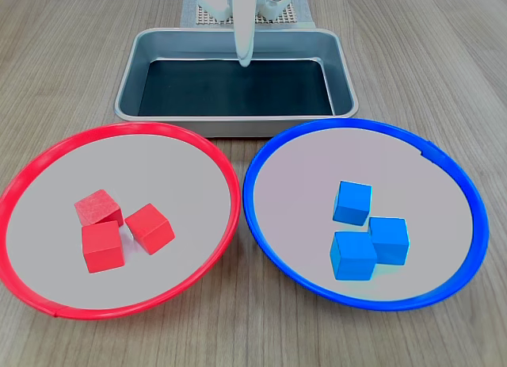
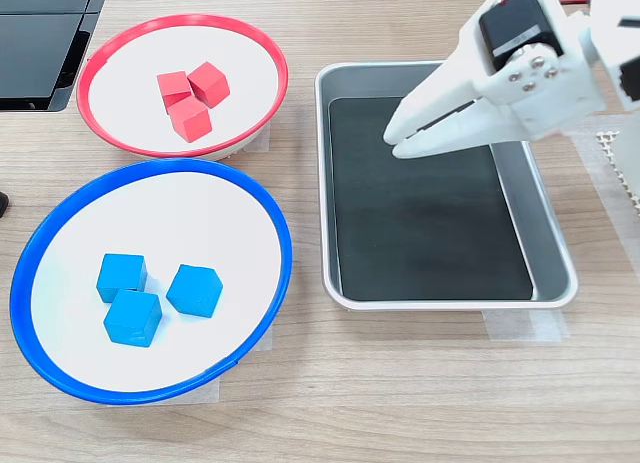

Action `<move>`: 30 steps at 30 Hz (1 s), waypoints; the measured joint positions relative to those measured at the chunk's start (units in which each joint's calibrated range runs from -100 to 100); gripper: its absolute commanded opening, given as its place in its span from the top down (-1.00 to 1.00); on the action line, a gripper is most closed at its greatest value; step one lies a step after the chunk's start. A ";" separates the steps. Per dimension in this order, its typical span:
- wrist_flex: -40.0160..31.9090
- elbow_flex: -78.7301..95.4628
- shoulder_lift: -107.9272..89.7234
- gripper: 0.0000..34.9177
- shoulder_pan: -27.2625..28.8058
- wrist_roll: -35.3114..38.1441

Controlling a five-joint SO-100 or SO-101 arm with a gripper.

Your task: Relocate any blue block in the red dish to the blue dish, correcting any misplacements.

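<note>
First exterior view cuts off the arm, showing only the gripper [image 1: 243,62] tip above the metal tray [image 1: 131,74]; its jaws look nearly closed, empty. Three blue blocks [image 1: 352,203] sit in the blue dish [image 1: 257,204]; the red dish [image 1: 226,173] holds only red cubes [image 1: 103,246].

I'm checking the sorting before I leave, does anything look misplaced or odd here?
Nothing stands out. The red dish holds only three red cubes, the blue dish only three blue cubes, and none lie on the table. The metal tray is empty, with the hand hanging over it, holding nothing.
</note>
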 measured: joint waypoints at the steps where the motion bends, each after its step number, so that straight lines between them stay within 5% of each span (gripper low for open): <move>1: 0.33 0.82 -1.45 0.99 0.00 0.00; 30: 11.99 4.36 -18.41 0.98 0.00 0.73</move>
